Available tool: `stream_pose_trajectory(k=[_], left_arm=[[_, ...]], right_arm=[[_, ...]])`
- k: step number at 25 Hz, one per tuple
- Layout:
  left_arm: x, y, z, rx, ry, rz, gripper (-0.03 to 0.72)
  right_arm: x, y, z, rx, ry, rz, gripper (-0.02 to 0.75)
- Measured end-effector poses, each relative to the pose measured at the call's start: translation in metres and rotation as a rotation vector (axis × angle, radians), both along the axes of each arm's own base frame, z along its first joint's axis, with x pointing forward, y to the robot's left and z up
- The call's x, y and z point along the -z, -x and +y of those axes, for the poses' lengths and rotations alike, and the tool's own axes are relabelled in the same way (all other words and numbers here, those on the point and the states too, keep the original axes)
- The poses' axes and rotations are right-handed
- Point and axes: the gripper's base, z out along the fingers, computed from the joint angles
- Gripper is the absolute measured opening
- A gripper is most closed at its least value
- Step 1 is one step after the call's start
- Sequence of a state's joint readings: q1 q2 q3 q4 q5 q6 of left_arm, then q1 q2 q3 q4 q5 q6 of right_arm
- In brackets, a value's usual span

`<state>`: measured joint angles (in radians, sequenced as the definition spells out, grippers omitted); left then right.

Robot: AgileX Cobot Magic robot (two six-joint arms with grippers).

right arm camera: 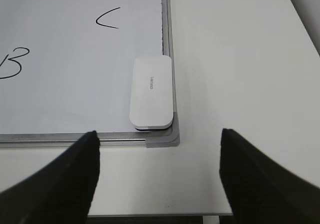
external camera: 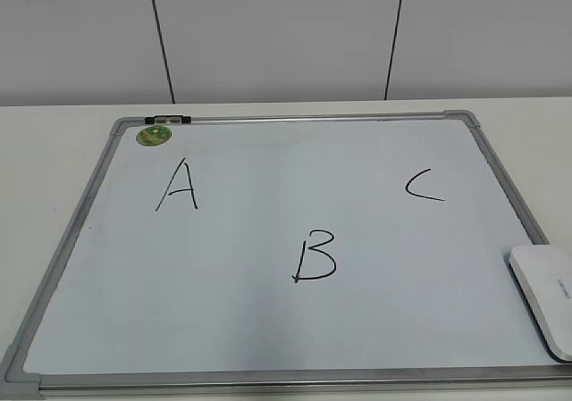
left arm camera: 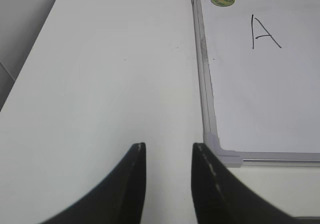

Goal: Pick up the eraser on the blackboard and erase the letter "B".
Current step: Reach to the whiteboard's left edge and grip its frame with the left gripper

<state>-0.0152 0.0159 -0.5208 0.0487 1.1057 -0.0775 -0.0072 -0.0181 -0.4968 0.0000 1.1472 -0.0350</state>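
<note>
The blackboard [external camera: 268, 329] is a white board with a grey frame lying flat on the table. The black letter "B" [external camera: 315, 256] is at its middle, and shows partly in the right wrist view [right arm camera: 12, 63]. The white eraser [external camera: 547, 294] lies in the board's near right corner, and shows in the right wrist view [right arm camera: 151, 92]. My right gripper [right arm camera: 159, 149] is open and empty over the bare table, just short of that corner. My left gripper [left arm camera: 169, 151] is open and empty over the table beside the board's near left corner [left arm camera: 220, 151]. Neither gripper shows in the exterior view.
A black "A" [external camera: 179, 187] and "C" [external camera: 423, 187] are also on the board. A green sticker [external camera: 153, 135] and a small black-and-white clip [external camera: 167, 118] sit at the far left corner. The table's front edge [right arm camera: 160, 215] is close under my right gripper.
</note>
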Motion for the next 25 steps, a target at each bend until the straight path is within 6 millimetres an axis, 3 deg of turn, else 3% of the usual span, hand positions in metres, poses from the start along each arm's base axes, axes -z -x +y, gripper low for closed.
stream_pose_trajectory(k=[19,25], left_arm=[[-0.001,-0.002,0.005,-0.035,-0.054,0.003,0.239],[-0.019,-0.029,0.005,-0.031,-0.065,0.074,0.242]], right_arm=[[0.000,0.000,0.000,0.000,0.000,0.000,0.554],[0.000,0.000,0.000,0.000,0.000,0.000,0.554]])
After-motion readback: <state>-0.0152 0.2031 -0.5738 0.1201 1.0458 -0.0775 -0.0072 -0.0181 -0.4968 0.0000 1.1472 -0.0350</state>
